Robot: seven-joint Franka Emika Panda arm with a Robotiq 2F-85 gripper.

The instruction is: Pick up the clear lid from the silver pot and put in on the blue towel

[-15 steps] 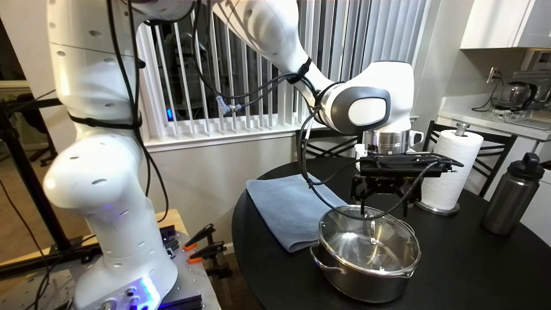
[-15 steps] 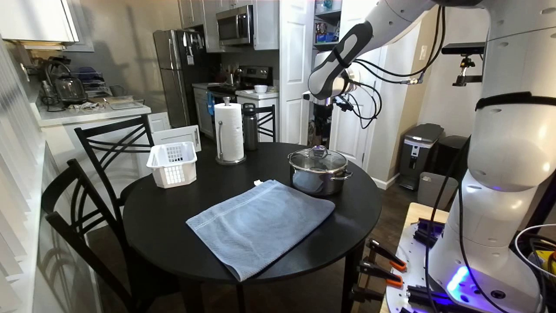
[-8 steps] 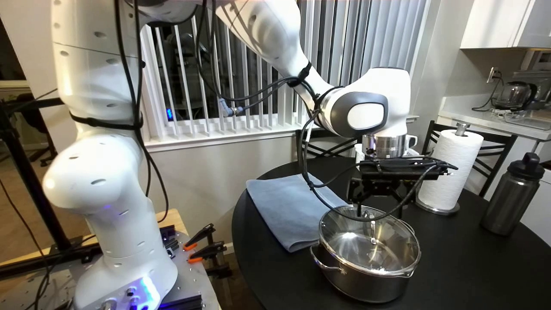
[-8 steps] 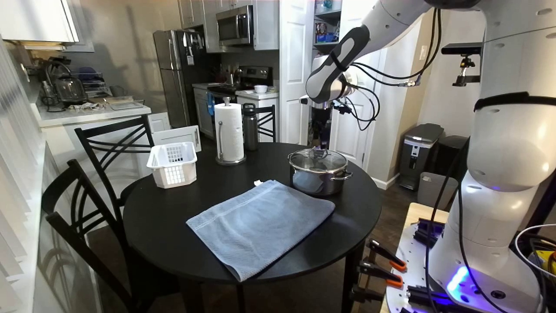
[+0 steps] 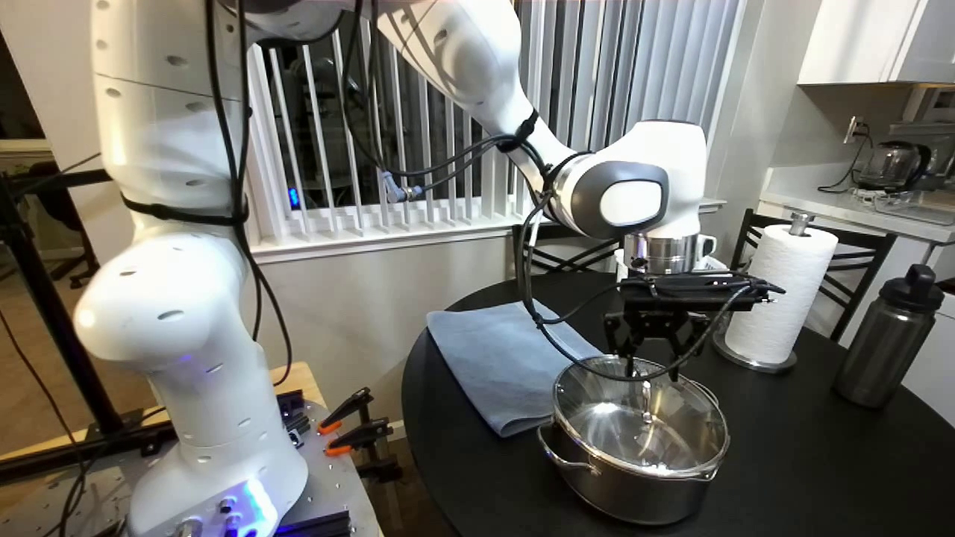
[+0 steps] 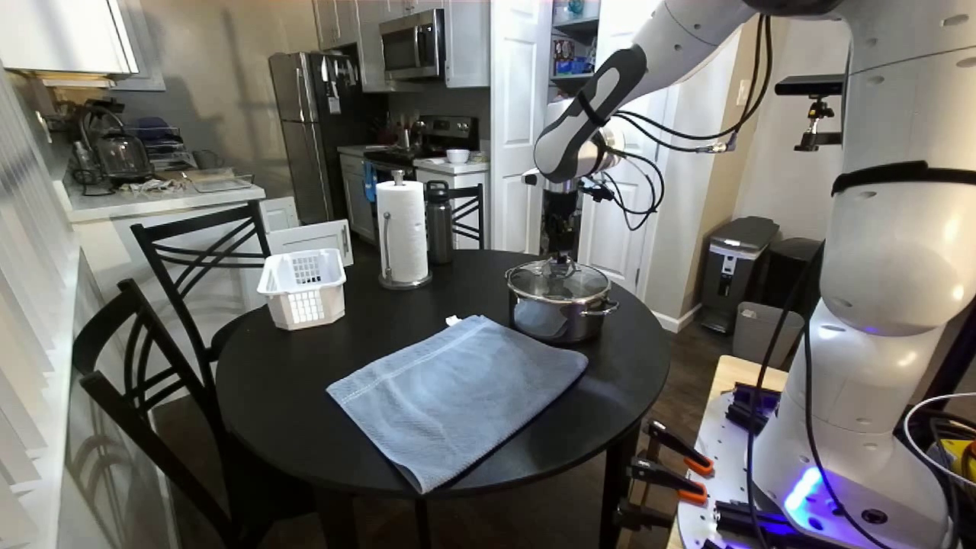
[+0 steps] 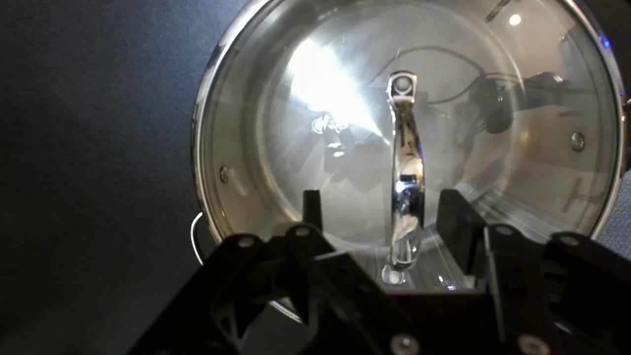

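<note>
Handle (image 7: 408,172) on the clear glass lid (image 6: 557,284) decides this one: metal arch, long axis running up and down the wrist view, about square to the way the fingers (image 7: 456,222) close. Yaw looks fine to me. Gripper (image 7: 380,209) is over the lid, part-closed and still closing, holding nothing, one finger each side of the handle. Lid is seated on the silver pot (image 5: 638,496), not lifted.

Off-centre though: handle lies nearer the finger on the blue towel (image 6: 461,396) side, wider gap on the opposite side. I'd shift a touch toward the towel before squeezing, else one finger probably lands first and drags the lid sideways. Fingertip height vs handle: can't tell if tips are below the top of the arch or above it, so I'd check depth, maybe descend a bit. Smooth metal, could slip if the bite is shallow.

Towel lies just beside the pot on the black round table (image 6: 396,320); can't tell whether they touch. Reads as closing for the grasp.
</note>
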